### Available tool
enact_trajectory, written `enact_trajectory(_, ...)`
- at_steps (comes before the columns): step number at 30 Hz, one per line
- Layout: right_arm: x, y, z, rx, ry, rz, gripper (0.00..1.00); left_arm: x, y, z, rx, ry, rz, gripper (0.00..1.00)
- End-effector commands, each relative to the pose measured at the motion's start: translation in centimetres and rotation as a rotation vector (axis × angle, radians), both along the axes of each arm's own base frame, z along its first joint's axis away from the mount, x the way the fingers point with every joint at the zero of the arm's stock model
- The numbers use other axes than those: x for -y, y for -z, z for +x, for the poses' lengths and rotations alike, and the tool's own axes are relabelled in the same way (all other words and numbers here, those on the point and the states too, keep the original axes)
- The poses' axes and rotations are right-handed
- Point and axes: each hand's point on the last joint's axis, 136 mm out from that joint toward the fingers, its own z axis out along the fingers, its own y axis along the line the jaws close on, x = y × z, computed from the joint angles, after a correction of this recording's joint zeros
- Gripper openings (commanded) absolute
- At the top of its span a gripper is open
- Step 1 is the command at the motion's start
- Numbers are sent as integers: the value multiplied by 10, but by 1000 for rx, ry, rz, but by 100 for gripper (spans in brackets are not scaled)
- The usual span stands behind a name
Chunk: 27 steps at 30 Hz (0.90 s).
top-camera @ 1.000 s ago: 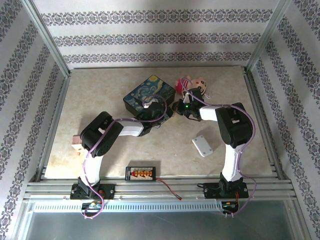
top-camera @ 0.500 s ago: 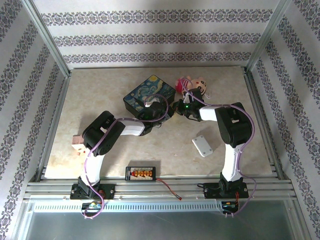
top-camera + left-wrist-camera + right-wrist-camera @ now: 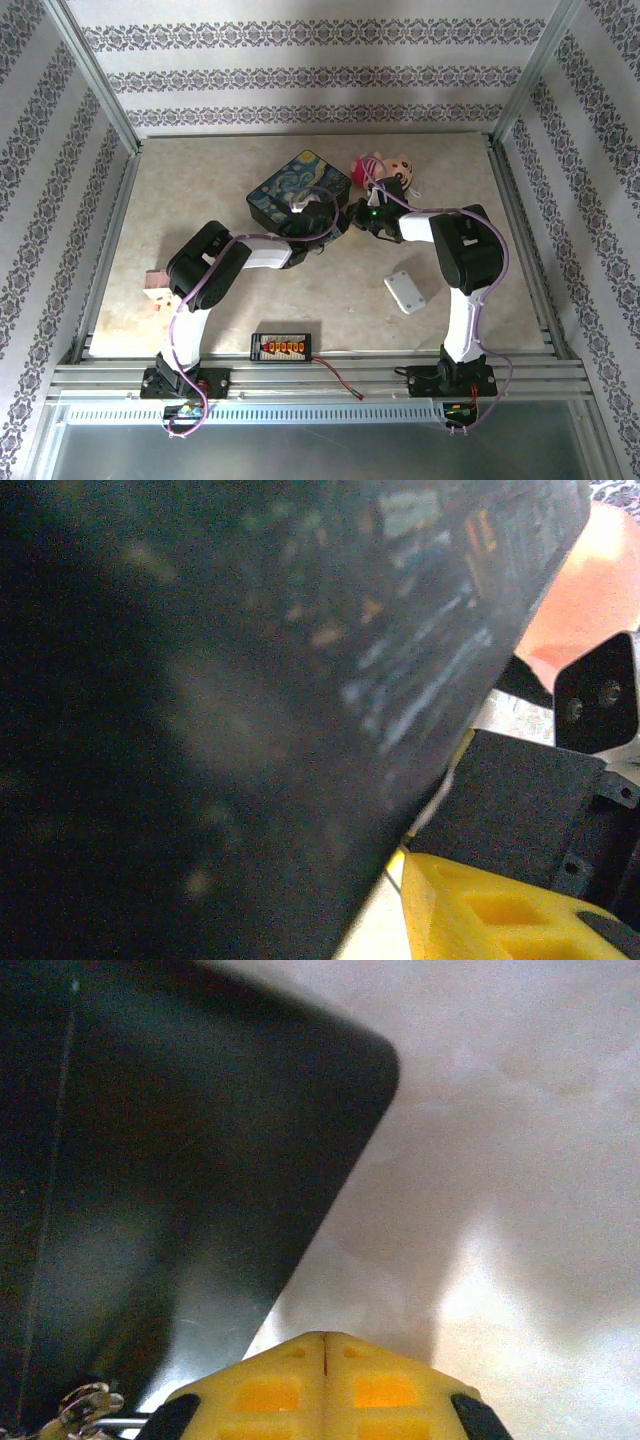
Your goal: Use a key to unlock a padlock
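Observation:
In the top view my left gripper (image 3: 326, 216) and right gripper (image 3: 354, 216) meet nose to nose beside the dark painted box (image 3: 299, 186). The right wrist view has my right gripper (image 3: 325, 1345) with its yellow fingers pressed flat together and nothing showing between them. A small silvery-brass metal bit (image 3: 86, 1404) lies at the bottom left edge, against the box (image 3: 150, 1160); I cannot tell whether it is the padlock or the key. In the left wrist view one yellow finger (image 3: 480, 910) shows beside the box wall (image 3: 250, 680); its other finger is hidden.
A pink plush doll (image 3: 391, 168) lies behind the right gripper. A white plastic block (image 3: 405, 292) sits front right. A connector board (image 3: 283, 346) with a red-black wire (image 3: 340, 378) lies at the near edge. A small pinkish block (image 3: 155, 289) rests far left.
My left gripper has edged slightly further toward the box and the right gripper. The right arm has stayed put.

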Motion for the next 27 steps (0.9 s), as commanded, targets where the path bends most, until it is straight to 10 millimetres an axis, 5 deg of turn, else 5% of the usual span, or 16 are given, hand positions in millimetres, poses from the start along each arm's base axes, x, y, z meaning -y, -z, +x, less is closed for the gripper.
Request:
enact_trajectory(1,-24,8,-31,-73,-101,60,2,-19,89,-40,-262,5,141,48)
enact_trajectory(9,-24,13,-33,-90,-115,74,0,-11,86,-32,-178,32,91,48)
enact_trajectory(14,22,0,-21,-62,-13,28,0,-25,82,-37,-174,-7,128,48)
enact_trajectory(19,63,-27,-23,-23,26,-133,14,-36,80,-36,-181,-89,117,48)
enact_trajectory(27,98,-56,-33,31,94,-175,26,-26,87,-26,-171,-118,125,47)
